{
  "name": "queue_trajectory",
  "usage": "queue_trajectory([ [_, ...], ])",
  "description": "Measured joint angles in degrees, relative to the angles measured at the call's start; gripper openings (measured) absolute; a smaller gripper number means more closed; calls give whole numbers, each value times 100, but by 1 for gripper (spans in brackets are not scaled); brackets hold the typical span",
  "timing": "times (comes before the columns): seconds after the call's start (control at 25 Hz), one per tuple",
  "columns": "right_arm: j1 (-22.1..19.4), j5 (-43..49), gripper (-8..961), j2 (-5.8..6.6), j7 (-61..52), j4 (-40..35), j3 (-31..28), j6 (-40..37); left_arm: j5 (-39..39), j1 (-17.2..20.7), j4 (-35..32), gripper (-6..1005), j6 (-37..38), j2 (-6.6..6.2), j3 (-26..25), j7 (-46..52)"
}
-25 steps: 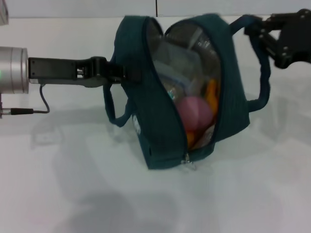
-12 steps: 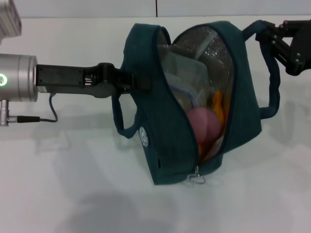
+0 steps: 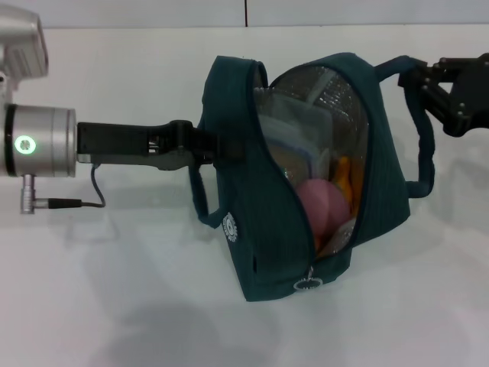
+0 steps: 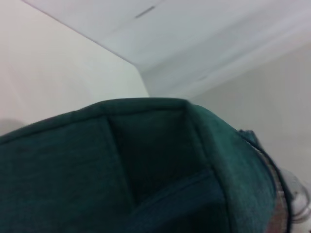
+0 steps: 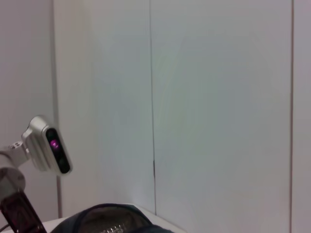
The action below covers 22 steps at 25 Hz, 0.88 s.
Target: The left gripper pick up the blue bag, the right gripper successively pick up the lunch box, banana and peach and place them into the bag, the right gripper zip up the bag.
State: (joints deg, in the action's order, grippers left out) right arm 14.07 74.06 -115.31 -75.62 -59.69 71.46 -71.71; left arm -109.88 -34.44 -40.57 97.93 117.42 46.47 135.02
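Left end effector [image 3: 218, 145] fingertips hidden behind blue bag [image 3: 267, 229]; banana [image 3: 341, 177] mostly buried.

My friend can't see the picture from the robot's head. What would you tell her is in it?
An open blue bag sits on a white table, with a peach, banana and lunch box inside. The left gripper holds one side; the right gripper holds a handle.

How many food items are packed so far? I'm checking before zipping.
3, all inside the open blue bag: lunch box at the top, peach lower, banana beside the peach. More may be hidden.
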Motion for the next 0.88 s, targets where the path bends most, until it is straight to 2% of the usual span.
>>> queue_trajectory([
  [0.24,266,1,114,0,38,399,-76,-18,-49,4,215,53,-305,-8,10,-104],
  [0.52,284,-10,198,0,105,426,-138,-28,-50,-1,220,54,-331,14,-10,-160],
  [0.72,223,-80,341,0,115,484,-319,-162,-13,24,224,54,-334,14,-36,-160],
  [0.88,219,-84,473,0,191,649,-651,-884,-8,38,225,54,-337,18,-43,-161],
])
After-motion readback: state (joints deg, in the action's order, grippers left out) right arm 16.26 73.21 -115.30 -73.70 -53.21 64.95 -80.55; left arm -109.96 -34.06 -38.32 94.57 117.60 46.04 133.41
